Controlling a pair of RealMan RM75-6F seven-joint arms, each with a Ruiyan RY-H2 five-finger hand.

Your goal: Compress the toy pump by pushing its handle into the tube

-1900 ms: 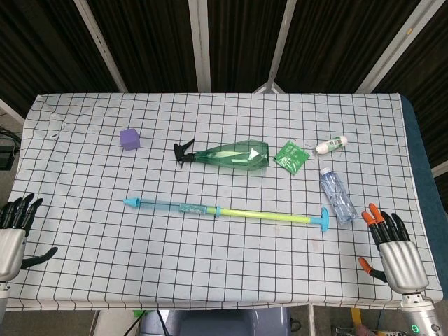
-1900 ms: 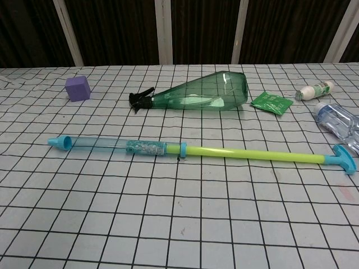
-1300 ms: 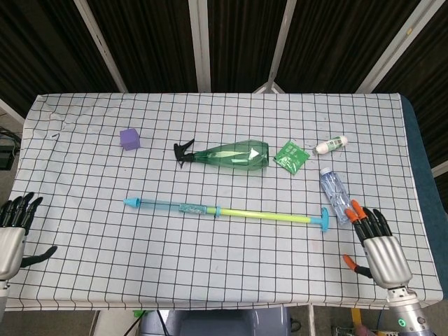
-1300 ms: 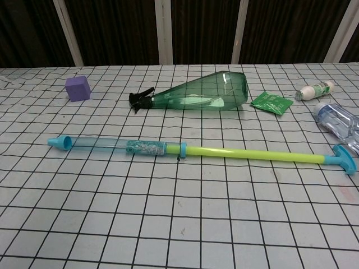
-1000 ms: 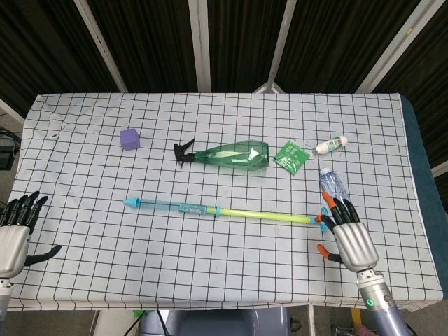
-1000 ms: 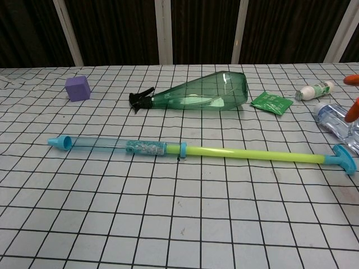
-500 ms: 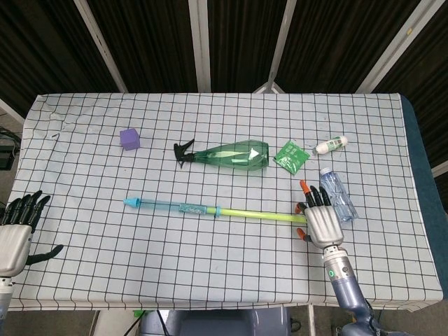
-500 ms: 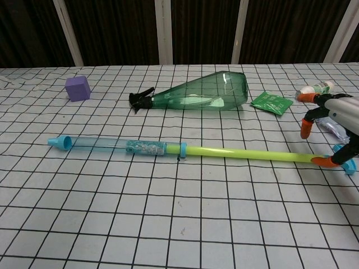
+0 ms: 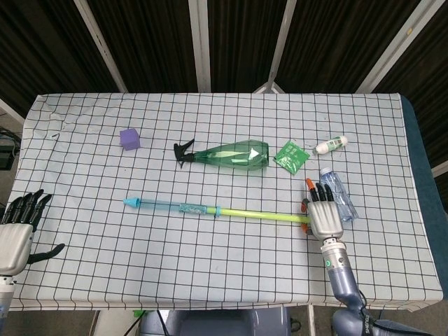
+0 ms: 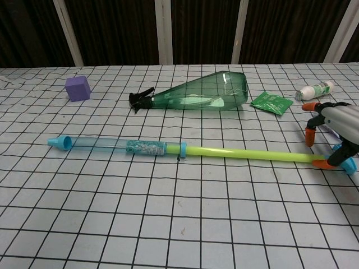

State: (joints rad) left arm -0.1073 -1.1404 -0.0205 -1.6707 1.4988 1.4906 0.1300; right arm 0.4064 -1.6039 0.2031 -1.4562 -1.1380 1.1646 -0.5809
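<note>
The toy pump lies lengthwise across the checked cloth, fully drawn out. Its clear blue tube (image 9: 171,206) (image 10: 112,145) is on the left and its yellow-green rod (image 9: 262,215) (image 10: 247,154) runs to the right. My right hand (image 9: 324,214) (image 10: 338,131) hovers over the rod's right end with fingers spread, covering the blue T-handle (image 10: 349,165) in the head view. One orange fingertip sits by the rod beside the handle, and I see nothing gripped. My left hand (image 9: 17,232) hangs open at the table's left front edge, far from the tube.
A green spray bottle (image 9: 227,155) lies behind the pump, with a purple cube (image 9: 129,138) at its left. A green sachet (image 9: 291,155), a small white bottle (image 9: 330,145) and a clear water bottle (image 9: 341,197) lie at the right, the last just beside my right hand.
My right hand has come from the front right corner leftward and forward onto the pump's handle end. The pump has not moved. My left hand has hardly shifted.
</note>
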